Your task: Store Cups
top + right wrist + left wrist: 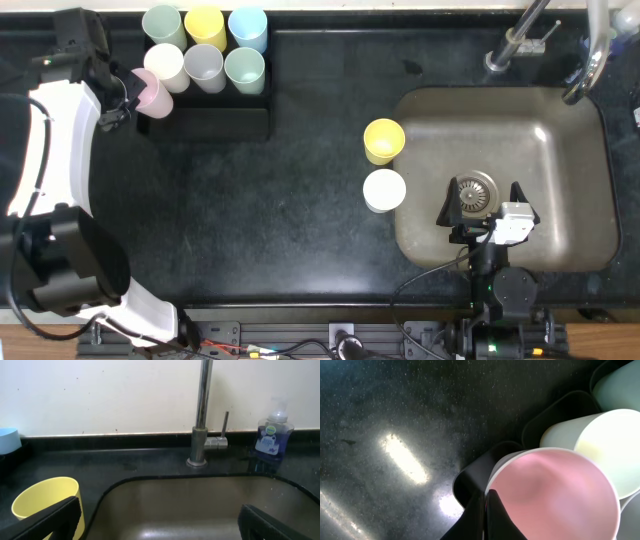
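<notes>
Pink cup is clamped at its rim between the fingers of your left gripper, at the left end of the black rack. Your right gripper hangs over the sink, fingers apart.

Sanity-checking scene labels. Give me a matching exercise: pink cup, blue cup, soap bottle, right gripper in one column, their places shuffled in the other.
1 pink cup
2 blue cup
3 soap bottle
4 right gripper

A open, above the sink
B back row of the rack
C pinched by the left gripper
D on the counter by the faucet

Pairs: 1-C, 2-B, 3-D, 4-A
</notes>
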{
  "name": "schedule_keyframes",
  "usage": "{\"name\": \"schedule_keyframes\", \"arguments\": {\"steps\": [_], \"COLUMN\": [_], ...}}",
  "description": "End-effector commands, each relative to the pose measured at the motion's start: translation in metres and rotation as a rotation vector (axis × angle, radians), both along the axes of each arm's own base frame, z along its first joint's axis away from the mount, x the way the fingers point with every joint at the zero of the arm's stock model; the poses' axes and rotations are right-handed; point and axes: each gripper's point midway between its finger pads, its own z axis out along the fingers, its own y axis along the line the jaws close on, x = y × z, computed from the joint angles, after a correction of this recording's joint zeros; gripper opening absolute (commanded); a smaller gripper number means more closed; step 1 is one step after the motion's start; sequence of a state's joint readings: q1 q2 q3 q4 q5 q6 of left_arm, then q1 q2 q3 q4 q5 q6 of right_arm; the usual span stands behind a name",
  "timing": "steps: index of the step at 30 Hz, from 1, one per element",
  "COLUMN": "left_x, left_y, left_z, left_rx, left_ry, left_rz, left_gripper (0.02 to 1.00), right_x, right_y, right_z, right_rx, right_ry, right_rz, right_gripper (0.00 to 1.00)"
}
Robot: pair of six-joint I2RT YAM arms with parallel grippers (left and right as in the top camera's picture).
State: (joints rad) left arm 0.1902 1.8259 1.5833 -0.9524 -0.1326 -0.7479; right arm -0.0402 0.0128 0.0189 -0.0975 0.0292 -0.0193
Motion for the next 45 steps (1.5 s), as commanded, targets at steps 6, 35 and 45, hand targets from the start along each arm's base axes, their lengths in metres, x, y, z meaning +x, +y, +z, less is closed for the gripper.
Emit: {"name": "schedule_keyframes", "arguments": {"steps": [6,35,45], "left_x": [0.008,-0.019,-0.010], "left_y": [0.001,-0.001,-0.005], "left_z": [-0.007,0.011,-0.012], "left_rx": [0.004,0.042,0.034], "left_ry": [0.009,0.045,0.001], "left_rz": [-0.015,-0.060,-0.037], "left_gripper": [0.034,0.036,0.038], "right_x": [0.000,0.000,0.000], "right_y": [0.000,0.000,0.000], "right_z": [-0.001,-0.001,-0.001], "right_rx": [-0.003,-0.003,-0.003], "right_ry": [-0.008,-0.007,-0.007], "right_rz": [0.003,0.003,0.003], "right_gripper": [0.998,0.998,0.998]}}
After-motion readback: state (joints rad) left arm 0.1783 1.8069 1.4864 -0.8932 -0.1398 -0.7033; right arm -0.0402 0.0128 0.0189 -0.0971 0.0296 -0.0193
